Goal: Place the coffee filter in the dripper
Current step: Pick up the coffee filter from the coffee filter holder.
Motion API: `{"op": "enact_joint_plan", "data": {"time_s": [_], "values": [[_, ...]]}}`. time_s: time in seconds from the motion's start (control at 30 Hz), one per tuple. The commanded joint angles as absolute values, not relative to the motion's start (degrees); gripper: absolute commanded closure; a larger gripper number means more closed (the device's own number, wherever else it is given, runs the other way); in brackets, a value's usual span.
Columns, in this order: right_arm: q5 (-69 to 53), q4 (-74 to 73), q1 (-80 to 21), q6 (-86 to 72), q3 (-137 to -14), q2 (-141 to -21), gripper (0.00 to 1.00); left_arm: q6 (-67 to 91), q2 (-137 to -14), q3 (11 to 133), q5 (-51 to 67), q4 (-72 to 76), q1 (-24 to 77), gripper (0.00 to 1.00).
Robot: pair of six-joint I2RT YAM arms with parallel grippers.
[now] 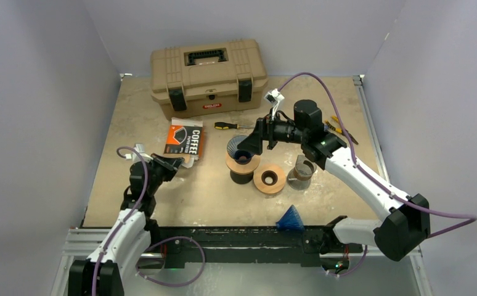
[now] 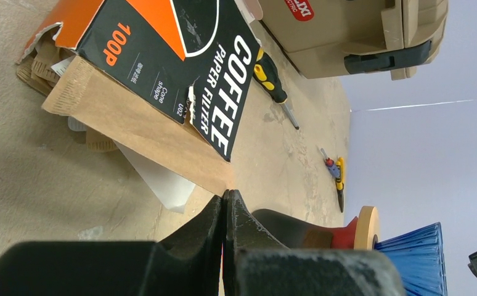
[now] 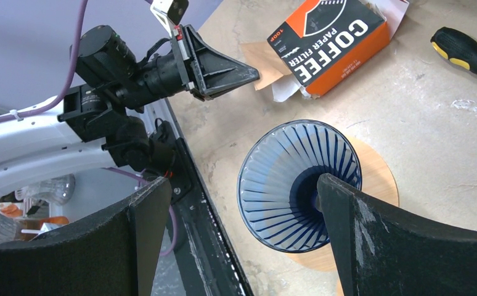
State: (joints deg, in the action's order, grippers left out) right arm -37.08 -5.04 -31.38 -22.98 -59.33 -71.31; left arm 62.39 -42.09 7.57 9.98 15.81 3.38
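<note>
Left gripper (image 2: 225, 213) closed; right gripper (image 3: 236, 203) spread over dripper (image 3: 297, 185).

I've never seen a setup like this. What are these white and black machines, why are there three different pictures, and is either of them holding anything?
They are two robot arms bolted at the table's near edge. One picture comes from a fixed camera overhead; the other two come from small cameras on each wrist, which is why black fingers fill their lower edges.

On the table lie a tan plastic toolbox, an orange-and-black box of paper coffee filters with brown filters spilling out, a yellow-and-black screwdriver, and a ribbed blue cone dripper sitting on a round wooden stand.

The left gripper is shut right at the corner of a brown paper filter; whether it actually pinches the paper, I can't tell. The right gripper is wide open above the dripper, holding nothing.
</note>
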Motion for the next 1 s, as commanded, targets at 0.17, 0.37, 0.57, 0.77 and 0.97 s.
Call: {"op": "enact_joint_plan", "data": {"time_s": [0.17, 0.37, 0.57, 0.77, 0.97], "values": [[-38.0, -2.3, -31.1, -23.3, -61.1, -69.5, 0.07, 61.0, -39.1, 11.0, 9.9, 11.0, 3.0, 1.0], [-38.4, -3.1, -31.1, -22.8, -61.3, -69.3, 0.07, 60.4, -37.4, 13.3, 10.4, 8.7, 3.0, 1.0], [-38.8, -3.3, -31.1, -22.6, -61.7, -69.5, 0.06, 58.7, -35.8, 16.8, 10.7, 5.5, 3.0, 1.0], [-38.7, -3.9, -31.1, -22.5, -61.7, -69.5, 0.06, 57.2, -35.5, 20.2, 11.1, 3.5, 3.0, 1.0], [-38.4, -4.2, -31.1, -22.3, -61.9, -69.4, 0.05, 56.2, -36.0, 23.1, 12.5, 3.3, 3.0, 1.0]]}}
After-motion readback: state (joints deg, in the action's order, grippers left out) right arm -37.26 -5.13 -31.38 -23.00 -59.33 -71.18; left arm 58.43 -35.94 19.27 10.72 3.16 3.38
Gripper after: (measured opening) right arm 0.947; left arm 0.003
